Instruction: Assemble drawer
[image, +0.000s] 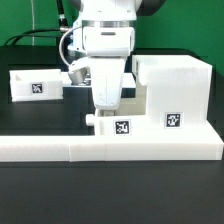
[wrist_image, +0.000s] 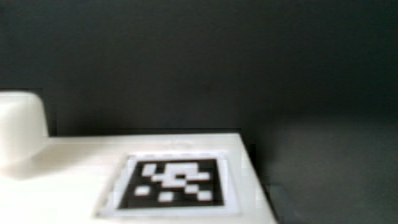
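The large white cube-like housing (image: 172, 88) stands at the exterior view's right, with a tag on its front. One small tray (image: 36, 86) with a tag lies at the left. The second tray (image: 120, 126) sits in the middle against the housing, its knob (image: 90, 119) pointing to the exterior view's left. My gripper (image: 103, 110) is down right over this tray, and its fingertips are hidden behind the hand and the tray. The wrist view shows this tray's tagged face (wrist_image: 178, 183) very close and blurred, with the knob (wrist_image: 18, 130) beside it. No fingers show there.
The long low white wall (image: 110, 150) runs across the front of the black table, just before the middle tray and the housing. Dark cables hang behind the arm at the back.
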